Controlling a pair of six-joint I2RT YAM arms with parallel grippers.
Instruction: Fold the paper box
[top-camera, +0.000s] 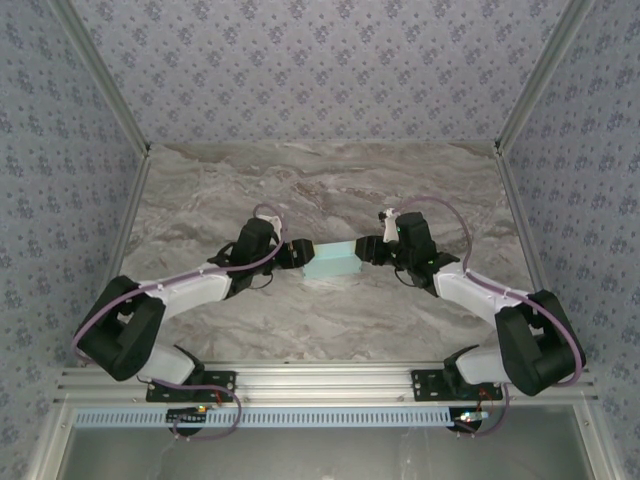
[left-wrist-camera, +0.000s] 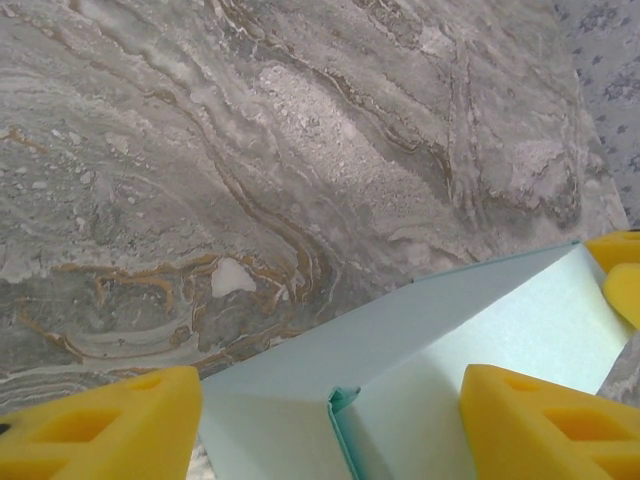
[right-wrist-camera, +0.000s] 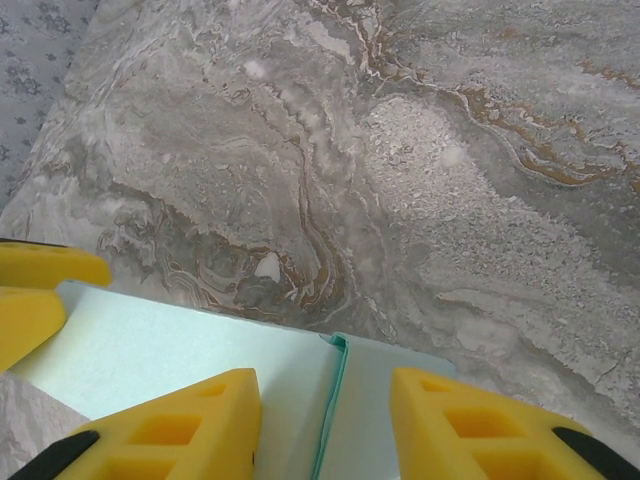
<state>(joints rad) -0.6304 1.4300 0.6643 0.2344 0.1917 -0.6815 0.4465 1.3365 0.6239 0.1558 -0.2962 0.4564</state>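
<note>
Two arms meet at ctr of the marble worktop (top-camera: 300, 190), one at each end of the paper box (top-camera: 333, 262). Box = pale cyan card in a low rectangular shape. It sits on the worktop approx midway btwn near and far edges, long axis running left-right. L pincer (top-camera: 296, 254) is at its left end, R pincer (top-camera: 368, 250) at its right end. From the top cam can't say if they touch the card or sit just beside it.

L wrist cam: L pincer (left-wrist-camera: 330, 392) has its yellow fingers (left-wrist-camera: 150, 395) set wide apart w/ the box (left-wrist-camera: 430, 335) end btwn them. One finger sits just beside the card's edge, the other overlaps the card. A short seam w/ darker teal edge shows btwn the two. Can't tell if the jaws press the card or only straddle it. At the box's far corner: R pincer's yellow fingers (left-wrist-camera: 615, 270).

R wrist cam: R pincer (right-wrist-camera: 325, 392) jaws partly apart, both yellow fingers (right-wrist-camera: 230, 400) over the box (right-wrist-camera: 180, 350) face. A crease w/ teal edge runs btwn them. Grip or mere contact, can't tell. L pincer's fingers (right-wrist-camera: 40, 290) show at the box's far end, touching or v. near the card.

Patterned walls (top-camera: 320, 60) stand on three sides of the worktop.
</note>
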